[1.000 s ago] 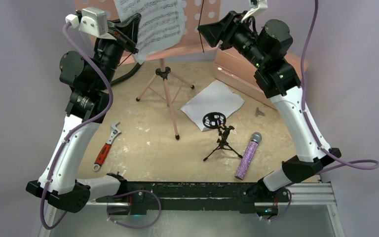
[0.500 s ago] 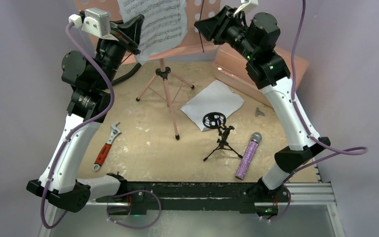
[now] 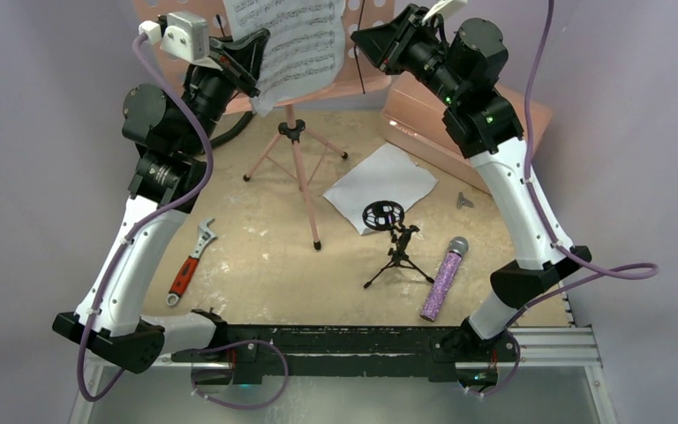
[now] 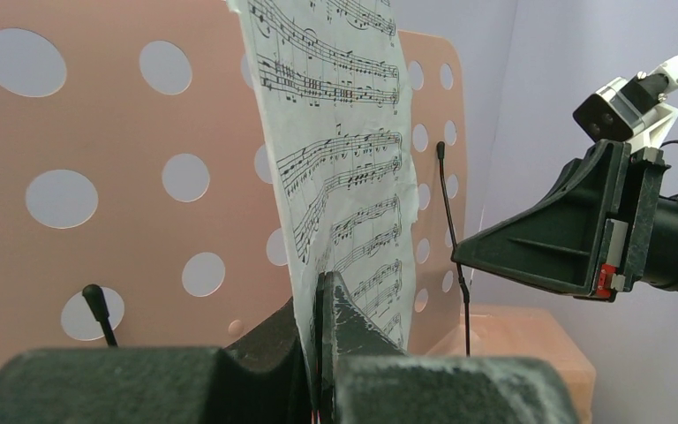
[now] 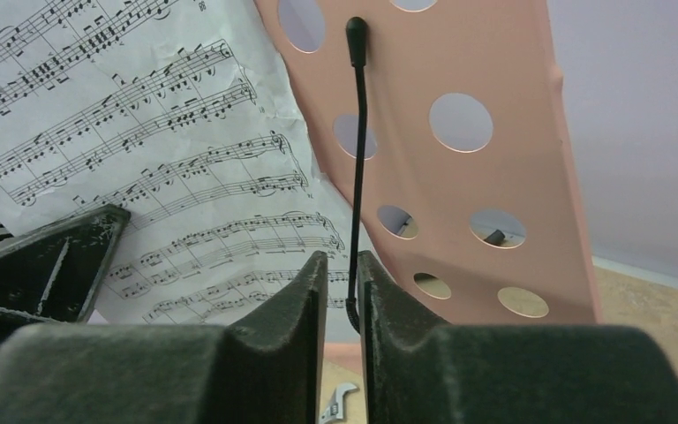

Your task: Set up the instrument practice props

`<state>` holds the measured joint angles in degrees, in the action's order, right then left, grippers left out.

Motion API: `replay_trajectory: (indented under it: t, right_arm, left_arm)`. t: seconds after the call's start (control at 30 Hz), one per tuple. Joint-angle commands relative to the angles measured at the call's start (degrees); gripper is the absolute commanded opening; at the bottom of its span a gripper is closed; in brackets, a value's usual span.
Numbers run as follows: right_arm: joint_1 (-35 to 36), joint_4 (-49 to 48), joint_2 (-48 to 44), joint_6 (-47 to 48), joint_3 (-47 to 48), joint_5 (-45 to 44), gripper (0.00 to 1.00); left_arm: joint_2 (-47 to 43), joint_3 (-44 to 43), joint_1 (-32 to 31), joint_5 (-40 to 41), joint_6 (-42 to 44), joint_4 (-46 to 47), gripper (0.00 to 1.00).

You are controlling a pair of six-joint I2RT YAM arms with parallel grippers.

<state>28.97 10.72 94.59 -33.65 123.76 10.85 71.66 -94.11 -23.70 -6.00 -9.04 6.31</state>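
The pink perforated music stand stands on its tripod at the back of the table. My left gripper is shut on the left edge of a white sheet-music page, holding it upright against the stand's desk. My right gripper sits at the desk's right side; its jaws stand a narrow gap apart around the thin black wire page holder, which lies against the right finger. A second page lies flat on the table. The small black tripod mic stand and the purple glitter microphone are in front.
A salmon box lies behind the right arm at the back right. A red-handled wrench lies at the left. A small grey piece rests by the loose page. A black cable runs behind the left arm.
My right gripper has moved left to the stand's wire holder and its jaws have narrowed around it. My left gripper has shifted the held page to the right.
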Motion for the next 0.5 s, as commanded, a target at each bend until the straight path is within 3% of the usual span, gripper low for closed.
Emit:
replay_trajectory:
  t: [0.0, 0.2, 0.47]
  right_arm:
    - [0.1, -2.8, 0.5, -0.6, 2.3, 1.2, 0.16]
    - [0.1, -3.4, 0.6, -0.9, 1.9, 1.5, 0.00]
    - [0.1, -4.6, -0.1, -0.3, 1.1, 2.7, 0.00]
  left_arm:
    - [0.2, -1.5, -0.1, -1.4, -1.0, 2.6, 0.00]
    - [0.5, -1.6, -0.1, -1.5, -1.2, 2.8, 0.00]
    - [0.5, -1.5, -0.1, -1.0, -1.2, 2.7, 0.00]
